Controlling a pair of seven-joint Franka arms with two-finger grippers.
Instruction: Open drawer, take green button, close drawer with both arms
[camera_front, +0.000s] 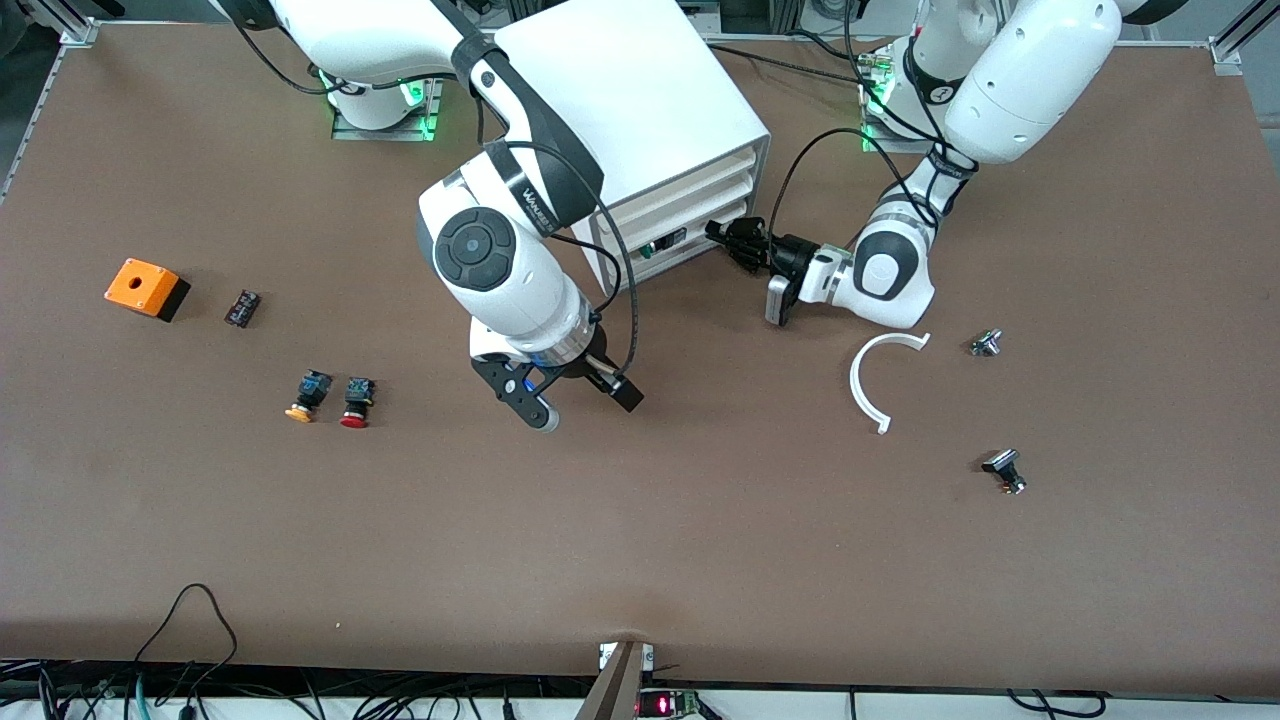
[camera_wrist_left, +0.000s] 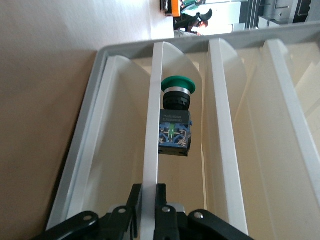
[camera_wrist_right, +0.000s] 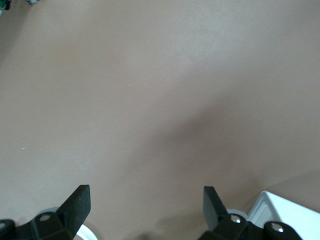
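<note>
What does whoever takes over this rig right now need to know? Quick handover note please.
Left claw: shut on the front edge of the drawer, at the cabinet.
Right claw: open, empty, hanging over bare table in front of the cabinet.
Green button: lying in the drawer, untouched.
Done: drawer gripped but not yet pulled out, button showing.
Left: open it, right arm takes the button, then close the drawer.
</note>
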